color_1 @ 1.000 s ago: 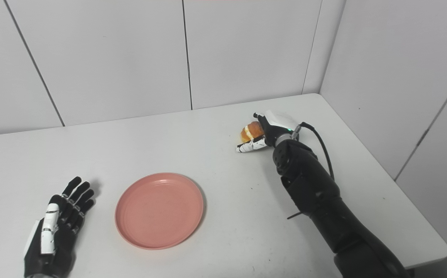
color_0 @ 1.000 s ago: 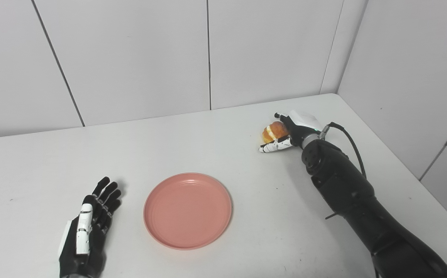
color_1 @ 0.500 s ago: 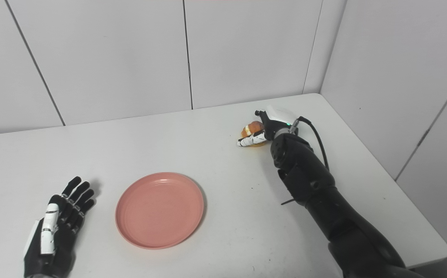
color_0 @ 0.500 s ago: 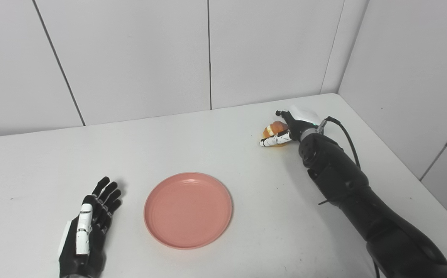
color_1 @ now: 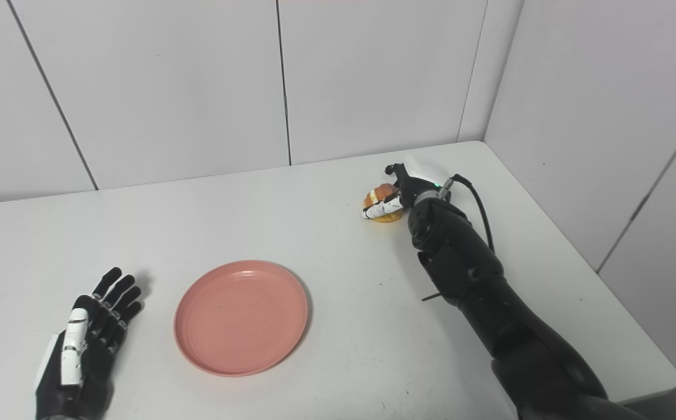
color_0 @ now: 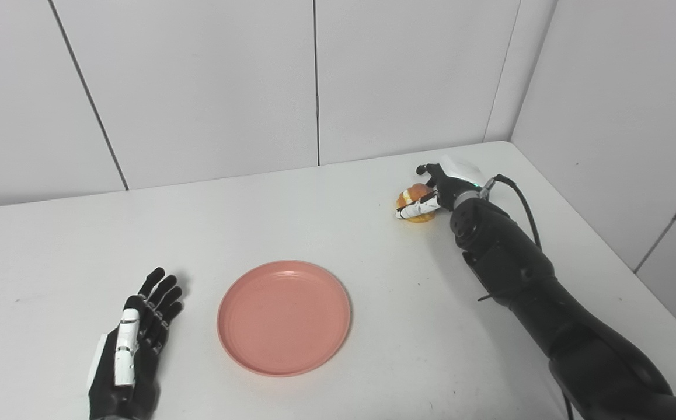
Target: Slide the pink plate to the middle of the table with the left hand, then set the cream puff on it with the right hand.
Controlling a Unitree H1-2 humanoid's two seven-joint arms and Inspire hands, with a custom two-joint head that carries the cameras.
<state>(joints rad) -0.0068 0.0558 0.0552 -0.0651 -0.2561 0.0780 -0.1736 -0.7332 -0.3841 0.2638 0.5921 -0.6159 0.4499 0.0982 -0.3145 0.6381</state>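
- Left eye view: the black-and-white right hand (color_0: 431,195) is reaching to the far right part of the white counter (color_0: 373,256), its fingers (color_0: 415,210) curling around the small golden cream puff with a pale filling line (color_0: 413,193). The puff seems to be sitting on the counter, not lifted, though how firm the hold is cannot be told.
- Left eye view: the round, shallow pink plastic plate (color_0: 284,317) is lying near the middle of the counter, well apart from the puff. The black left hand with a white thumb (color_0: 133,350) is resting flat beside the plate, apart from it, fingers spread and holding nothing.
- Right eye view: the right hand (color_1: 399,192) is showing the same wrap, the white thumb crossing the front of the cream puff (color_1: 382,193) and the black fingers reaching out behind it. The pink plate (color_1: 241,317) and the idle left hand (color_1: 90,338) are sitting along the near edge.
- Risk, as a judgement: the puff is soft and round, so squeezing too hard is likely to crush it, while a loose hold could let it roll out during the long carry to the plate.
- Risk: a low carry could be clipping the plate's raised rim and nudging it off centre.
- Surroundings: the counter is plain matte white with faint specks, standing in a corner of pale grey wall panels (color_1: 373,76) with dark seams.
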